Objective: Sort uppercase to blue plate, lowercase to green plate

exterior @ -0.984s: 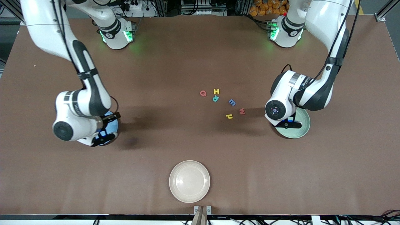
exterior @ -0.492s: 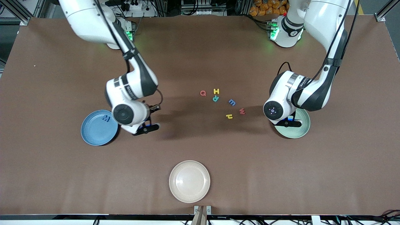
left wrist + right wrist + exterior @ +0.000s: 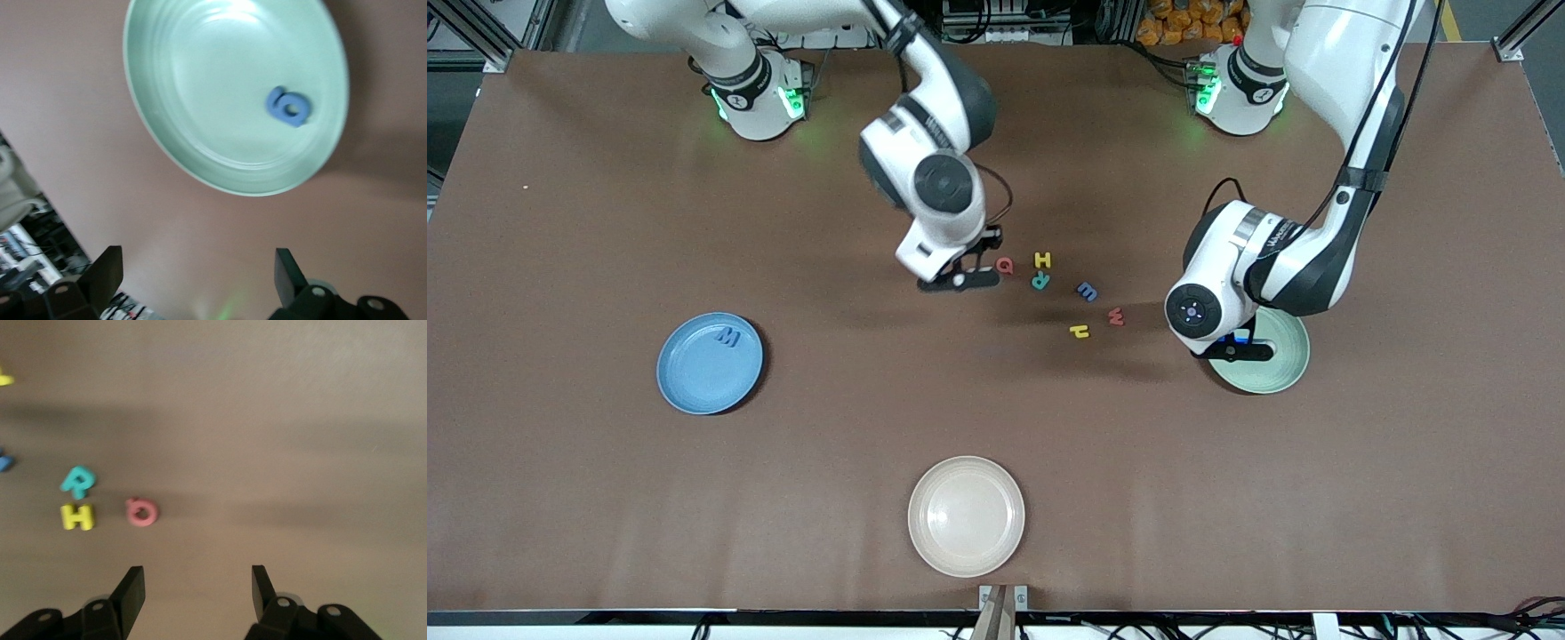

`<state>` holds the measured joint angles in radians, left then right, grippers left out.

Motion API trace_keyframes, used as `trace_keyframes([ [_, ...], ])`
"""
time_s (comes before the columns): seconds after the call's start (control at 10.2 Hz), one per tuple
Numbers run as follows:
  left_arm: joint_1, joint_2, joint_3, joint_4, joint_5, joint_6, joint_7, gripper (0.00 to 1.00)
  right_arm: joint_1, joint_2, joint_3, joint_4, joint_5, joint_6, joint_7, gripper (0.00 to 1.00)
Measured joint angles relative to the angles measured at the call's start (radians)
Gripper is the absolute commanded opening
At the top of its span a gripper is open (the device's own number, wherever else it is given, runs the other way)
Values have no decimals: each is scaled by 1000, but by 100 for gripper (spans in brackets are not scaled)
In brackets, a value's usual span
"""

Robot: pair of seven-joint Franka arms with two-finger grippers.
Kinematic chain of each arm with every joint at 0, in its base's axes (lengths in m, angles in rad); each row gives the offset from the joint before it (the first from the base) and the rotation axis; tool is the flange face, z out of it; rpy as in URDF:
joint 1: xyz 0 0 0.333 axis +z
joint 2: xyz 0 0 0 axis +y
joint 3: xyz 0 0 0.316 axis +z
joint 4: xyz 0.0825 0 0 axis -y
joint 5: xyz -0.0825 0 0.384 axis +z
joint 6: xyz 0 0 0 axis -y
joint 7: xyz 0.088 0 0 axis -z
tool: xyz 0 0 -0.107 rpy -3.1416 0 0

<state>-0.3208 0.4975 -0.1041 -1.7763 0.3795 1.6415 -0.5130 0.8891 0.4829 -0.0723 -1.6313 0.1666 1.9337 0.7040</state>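
The blue plate (image 3: pixel 694 378) lies toward the right arm's end with the blue M (image 3: pixel 728 337) in it. The green plate (image 3: pixel 1285 356) lies toward the left arm's end and holds the blue g (image 3: pixel 288 107); it also shows in the left wrist view (image 3: pixel 213 73). Red Q (image 3: pixel 1005 265), yellow H (image 3: pixel 1042 260), teal R (image 3: pixel 1040 281), blue m (image 3: pixel 1087 291), red w (image 3: pixel 1116 316) and yellow h (image 3: pixel 1080 331) lie mid-table. My right gripper (image 3: pixel 958 280) hangs open and empty beside the Q (image 3: pixel 141 511). My left gripper (image 3: pixel 1232 348) is open and empty over the green plate's edge.
A cream plate (image 3: pixel 966 516) lies near the table's front edge, nearer to the front camera than the letters. The right wrist view shows the R (image 3: pixel 78 481) just above the H (image 3: pixel 77 517), close to the Q. Bare brown table lies between the plates.
My right arm has swung from over the blue plate across to the letters, still moving beside the Q; the M now shows in that plate. My left gripper has shifted slightly over the green plate.
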Motion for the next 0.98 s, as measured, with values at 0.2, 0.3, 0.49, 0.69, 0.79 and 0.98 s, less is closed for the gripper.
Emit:
trace_keyframes([
  [0.2, 4, 0, 0, 3, -42, 38, -42, 100, 97, -1, 0, -31, -20, 99, 164, 70],
  [0.3, 4, 0, 0, 4, -57, 54, -65, 100, 135, -1, 0, -60, -34, 153, 218, 69],
  [0.49, 4, 0, 0, 5, -78, 69, -88, 100, 178, 0, -1, -107, -51, 234, 261, 69],
  [0.69, 7, 0, 0, 6, -110, 98, -115, 100, 182, 4, -3, -124, -72, 275, 268, 68],
  [0.79, 8, 0, 0, 6, -113, 110, -133, 100, 182, 10, -6, -136, -77, 309, 268, 67],
  [0.98, 8, 0, 0, 6, -155, 142, -164, 100, 182, 35, -7, -218, -79, 471, 275, 66],
])
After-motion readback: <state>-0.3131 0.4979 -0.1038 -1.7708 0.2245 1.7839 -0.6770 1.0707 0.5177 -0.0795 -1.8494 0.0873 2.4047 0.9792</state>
